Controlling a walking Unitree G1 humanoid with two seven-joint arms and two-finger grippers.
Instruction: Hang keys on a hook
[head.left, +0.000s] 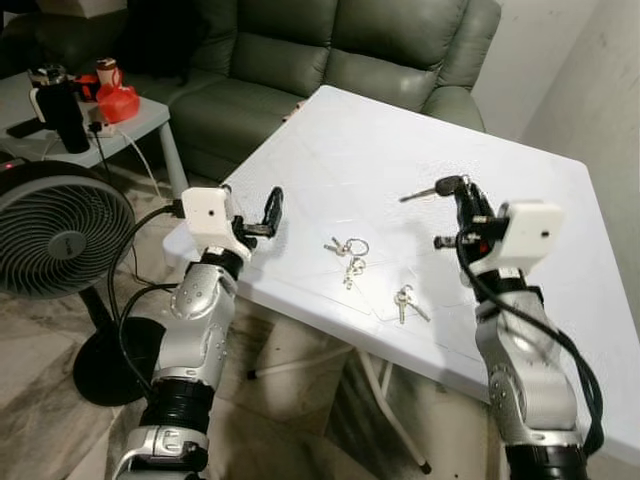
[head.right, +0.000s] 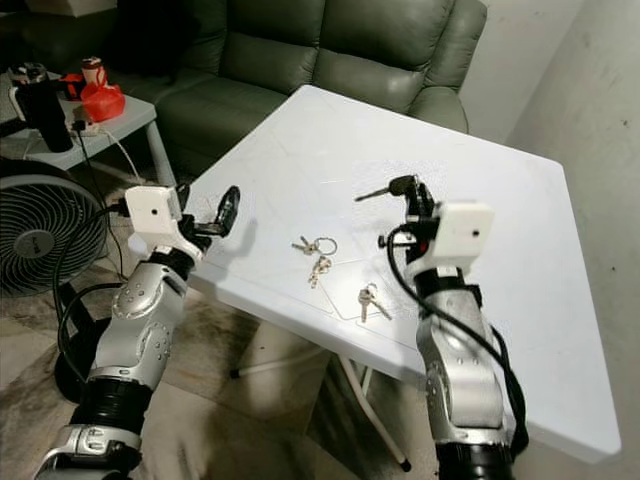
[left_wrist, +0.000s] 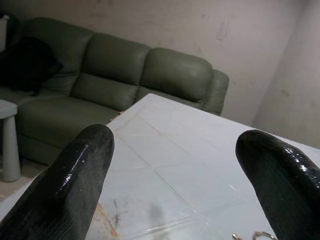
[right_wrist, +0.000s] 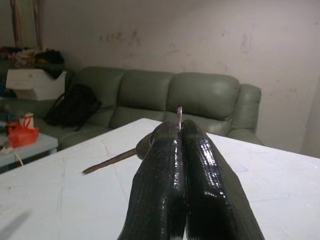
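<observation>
Keys (head.left: 432, 190) pinched in right pincer (head.left: 458, 188) above counter (head.left: 560, 200) | left pincer (head.left: 268, 212) spread, empty | risk: thin grip, key may slip; no hook seen

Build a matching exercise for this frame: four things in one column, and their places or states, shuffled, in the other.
Things:
1. right gripper
2. left gripper
3. loose keys
4. fan

Places or states:
A. lying on the white table
B. standing on the floor at the robot's left
C. open, at the table's near-left edge
D. shut on a key, held above the table

Pairs: 1-D, 2-C, 3-A, 4-B
</observation>
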